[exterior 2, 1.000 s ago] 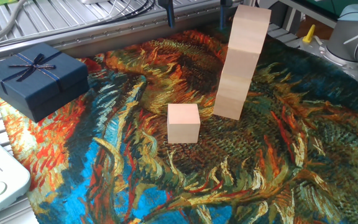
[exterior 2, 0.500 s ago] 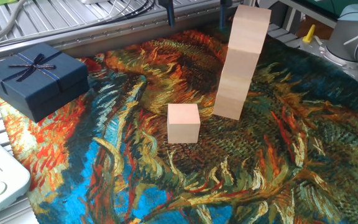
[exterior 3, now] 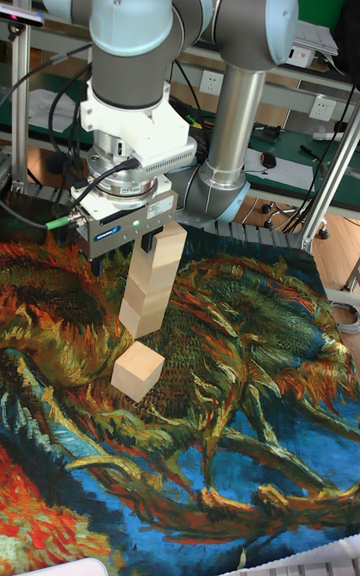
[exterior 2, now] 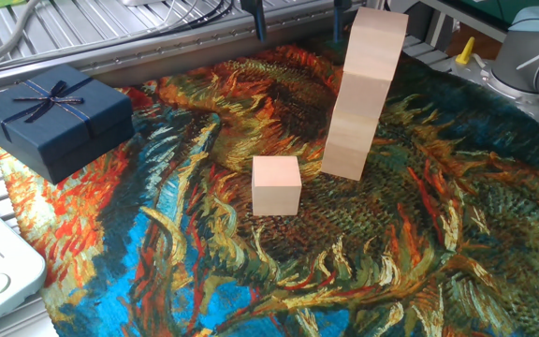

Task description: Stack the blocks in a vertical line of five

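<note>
Right now a tall stack of wooden blocks (exterior 2: 361, 98) stands on the painted cloth (exterior 2: 419, 243), leaning a little. One more wooden block (exterior 2: 277, 185) sits alone on the cloth, just beside the bottom of the stack. The gripper (exterior 3: 126, 248) hangs by the top of the stack, and I cannot tell if it is holding on. A dark blue gift box (exterior 2: 52, 114) with a ribbon bow, its lid shut, sits well apart from the stack.
</note>
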Action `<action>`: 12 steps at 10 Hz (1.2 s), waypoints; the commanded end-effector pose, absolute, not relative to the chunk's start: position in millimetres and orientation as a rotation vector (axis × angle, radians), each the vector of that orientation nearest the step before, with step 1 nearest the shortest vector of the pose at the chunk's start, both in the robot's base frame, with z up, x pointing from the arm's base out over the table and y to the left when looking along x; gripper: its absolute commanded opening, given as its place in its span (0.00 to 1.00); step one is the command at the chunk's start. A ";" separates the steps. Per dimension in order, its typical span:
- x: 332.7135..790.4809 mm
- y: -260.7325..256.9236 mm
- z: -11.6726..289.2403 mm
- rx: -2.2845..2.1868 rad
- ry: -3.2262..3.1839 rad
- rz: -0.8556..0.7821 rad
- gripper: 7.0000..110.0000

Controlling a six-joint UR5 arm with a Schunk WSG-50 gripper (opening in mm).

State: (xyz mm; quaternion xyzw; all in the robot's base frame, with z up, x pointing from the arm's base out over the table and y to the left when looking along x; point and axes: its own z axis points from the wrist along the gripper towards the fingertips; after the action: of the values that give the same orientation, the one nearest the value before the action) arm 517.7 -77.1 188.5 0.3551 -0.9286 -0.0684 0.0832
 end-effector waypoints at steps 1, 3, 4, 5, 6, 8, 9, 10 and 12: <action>518.1 -72.3 189.4 1.067 -2.774 -0.235 0.79; 517.2 -71.5 189.7 1.065 -2.773 -0.240 0.79; 517.5 -68.2 189.7 1.063 -2.776 -0.257 0.79; 517.1 -70.1 189.7 1.065 -2.772 -0.248 0.79; 516.7 -69.7 189.9 1.063 -2.772 -0.250 0.79; 516.7 -68.4 190.0 1.064 -2.772 -0.257 0.79; 516.6 -68.3 190.1 1.066 -2.772 -0.257 0.79; 517.0 -66.4 190.1 1.068 -2.774 -0.265 0.79; 516.9 -63.6 190.1 1.072 -2.775 -0.276 0.79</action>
State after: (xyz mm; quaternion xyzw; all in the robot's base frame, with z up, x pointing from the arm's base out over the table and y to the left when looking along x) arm 515.9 -69.8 188.7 0.3573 -0.9266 -0.0824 0.0832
